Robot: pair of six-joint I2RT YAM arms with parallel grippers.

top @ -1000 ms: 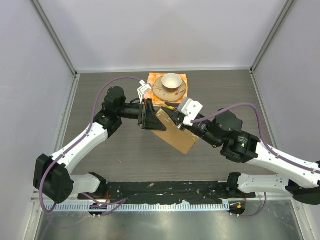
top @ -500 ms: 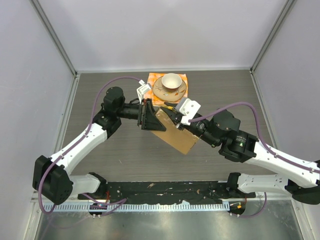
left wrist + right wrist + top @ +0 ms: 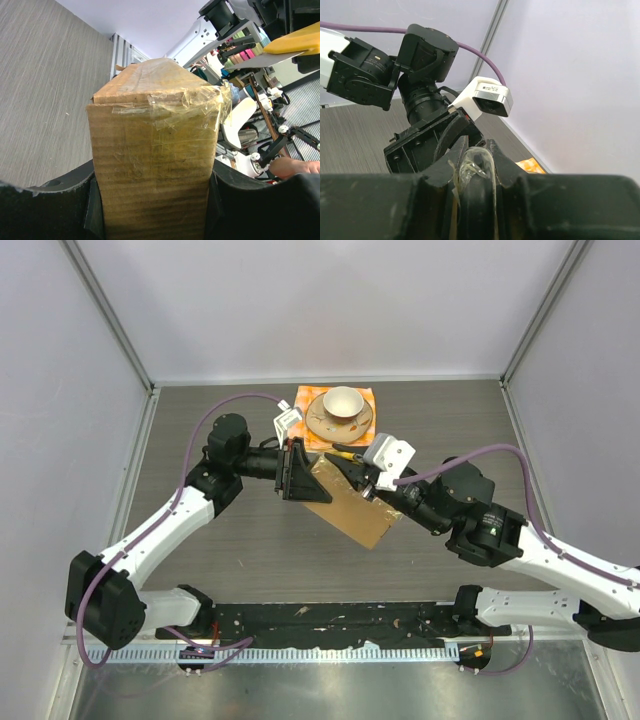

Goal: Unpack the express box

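Note:
The express box (image 3: 352,506), brown cardboard with clear tape over its end, is held off the table, tilted between both arms. My left gripper (image 3: 299,472) is shut on its left end; in the left wrist view the box (image 3: 155,145) fills the gap between the black fingers (image 3: 50,200) of the left gripper (image 3: 152,205). My right gripper (image 3: 352,470) hovers over the box's top, shut on a thin yellow tool (image 3: 343,452). The right wrist view has the right gripper (image 3: 477,150) clamping the tool's dark end (image 3: 479,200), with crumpled clear tape over it. The tool's yellow body (image 3: 295,42) shows beyond the box.
A cup on a saucer (image 3: 341,406) stands on an orange checkered cloth (image 3: 303,398) just behind the grippers. Grey walls close in the dark table (image 3: 200,550) on the left, right and back. The arm bases sit at the near edge.
The right wrist shifted slightly left, then back to the right, staying over the box. The left gripper and the box have not moved.

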